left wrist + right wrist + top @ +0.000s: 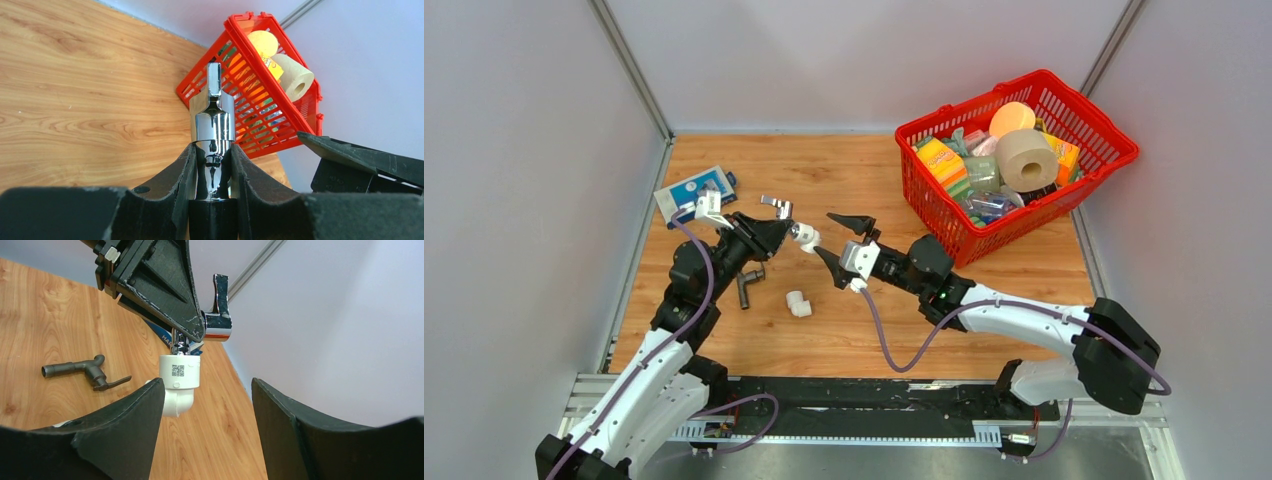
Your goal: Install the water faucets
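My left gripper is shut on the shiny chrome faucet and holds it above the table. In the left wrist view the faucet's body stands up between my fingers. A white elbow fitting sits on the faucet's threaded end. The chrome handle points up beside my left gripper. My right gripper is open, and its left finger is right next to the elbow. The dark grey L-shaped faucet lies on the table, and also shows in the right wrist view.
A second white elbow fitting lies on the wooden table near the grey faucet. A blue packet lies at the back left. A red basket full of household items stands at the back right. Grey walls enclose the table.
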You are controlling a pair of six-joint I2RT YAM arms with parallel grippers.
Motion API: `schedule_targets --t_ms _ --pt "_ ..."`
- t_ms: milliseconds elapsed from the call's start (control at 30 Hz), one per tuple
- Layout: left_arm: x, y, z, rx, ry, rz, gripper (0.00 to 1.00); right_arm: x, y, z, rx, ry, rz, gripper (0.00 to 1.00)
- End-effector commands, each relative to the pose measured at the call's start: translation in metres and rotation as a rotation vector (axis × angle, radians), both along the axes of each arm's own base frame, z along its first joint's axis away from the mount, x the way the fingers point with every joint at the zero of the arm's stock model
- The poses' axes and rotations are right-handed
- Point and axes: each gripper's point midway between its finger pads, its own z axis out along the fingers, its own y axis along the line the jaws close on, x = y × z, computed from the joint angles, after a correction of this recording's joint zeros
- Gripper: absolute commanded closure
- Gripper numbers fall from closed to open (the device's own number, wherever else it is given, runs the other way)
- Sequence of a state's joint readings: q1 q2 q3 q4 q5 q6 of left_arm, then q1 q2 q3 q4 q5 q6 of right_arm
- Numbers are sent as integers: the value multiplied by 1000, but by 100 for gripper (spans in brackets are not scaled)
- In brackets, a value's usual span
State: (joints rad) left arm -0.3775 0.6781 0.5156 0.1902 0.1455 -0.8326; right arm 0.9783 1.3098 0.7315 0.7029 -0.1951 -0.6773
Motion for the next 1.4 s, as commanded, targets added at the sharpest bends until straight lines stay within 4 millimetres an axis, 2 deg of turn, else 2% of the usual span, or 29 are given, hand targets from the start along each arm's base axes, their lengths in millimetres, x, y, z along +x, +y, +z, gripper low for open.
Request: schedule_targets --t_ms 0,467,767,1100,1367 --pt "-1 2 42 -71 -91 13 100 1 2 3 19 -41 -11 30" --pt "-2 1 43 -100 -83 5 100 4 15 -12 -26 -77 -42 31" --pt "-2 1 44 -102 -85 5 100 5 15 -18 -41 -76 -60 31" --pt "-2 3 44 -106 -79 18 100 5 14 -11 -27 -88 -65 31" --pt "-4 -1 57 -147 -83 -9 100 3 13 1 -3 -123 -59 30"
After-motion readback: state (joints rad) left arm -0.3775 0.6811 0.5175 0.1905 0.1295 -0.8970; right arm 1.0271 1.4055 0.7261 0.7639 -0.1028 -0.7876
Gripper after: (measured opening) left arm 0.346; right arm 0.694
